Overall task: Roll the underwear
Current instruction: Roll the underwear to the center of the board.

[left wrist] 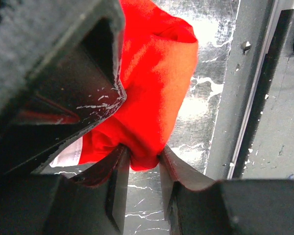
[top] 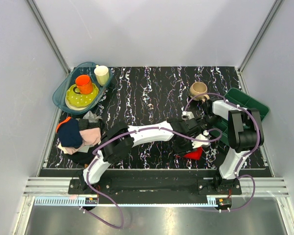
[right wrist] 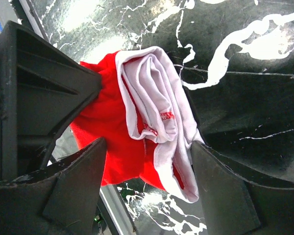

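The underwear (top: 194, 154) is a bunched red bundle with white trim, lying at the table's front edge, right of centre. My left gripper (top: 188, 143) reaches across from the left. In the left wrist view the left gripper (left wrist: 144, 157) is shut on a fold of the red fabric (left wrist: 154, 83). My right gripper (top: 202, 139) is just above the bundle. In the right wrist view the right gripper (right wrist: 147, 156) has its fingers pressed against both sides of the rolled bundle (right wrist: 137, 122), with the white trim against one finger.
A teal tray (top: 60, 93) at the back left holds an orange cup (top: 84, 83), a yellow plate and a cream cup. A brown mug (top: 198, 89) stands at the back right beside a green bin (top: 247, 104). A pile of garments (top: 77, 134) lies at the left edge.
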### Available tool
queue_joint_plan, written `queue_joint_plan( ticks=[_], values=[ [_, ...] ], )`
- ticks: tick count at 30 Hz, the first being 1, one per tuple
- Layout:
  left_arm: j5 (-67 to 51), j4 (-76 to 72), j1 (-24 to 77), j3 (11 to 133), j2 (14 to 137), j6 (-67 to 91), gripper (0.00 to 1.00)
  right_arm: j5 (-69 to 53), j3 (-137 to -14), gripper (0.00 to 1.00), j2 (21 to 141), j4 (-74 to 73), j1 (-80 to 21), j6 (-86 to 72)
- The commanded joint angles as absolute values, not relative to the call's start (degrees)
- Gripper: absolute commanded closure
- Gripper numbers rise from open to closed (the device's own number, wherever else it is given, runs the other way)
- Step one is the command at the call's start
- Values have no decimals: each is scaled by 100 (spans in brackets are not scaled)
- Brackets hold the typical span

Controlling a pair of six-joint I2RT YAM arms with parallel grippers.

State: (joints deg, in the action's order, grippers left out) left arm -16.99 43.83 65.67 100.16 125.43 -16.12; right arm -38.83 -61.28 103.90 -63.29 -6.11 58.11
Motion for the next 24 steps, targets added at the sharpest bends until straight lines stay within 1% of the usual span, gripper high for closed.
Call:
queue_joint_plan(
  ticks=[1,7,13,17,24],
  values=[
    [-1178,4008,6117,9888,12736,-1046,68,-4763,-6161,18,10511,-8041,-730,6644],
    [-1090,3139,6108,9036,12358,-888,69,-4878,-6144,13,10793,-7946,-721,6768],
    [-1055,2277,6108,8202,12059,-695,71,-4746,-6091,13,10653,-7331,-712,6162],
    [-993,1820,6117,7754,11918,-580,71,-4676,-6126,13,10503,-7198,-703,6021],
    [-967,1635,6100,7585,11883,-335,71,-4561,-6082,12,10626,-7469,-685,6380]
  ],
)
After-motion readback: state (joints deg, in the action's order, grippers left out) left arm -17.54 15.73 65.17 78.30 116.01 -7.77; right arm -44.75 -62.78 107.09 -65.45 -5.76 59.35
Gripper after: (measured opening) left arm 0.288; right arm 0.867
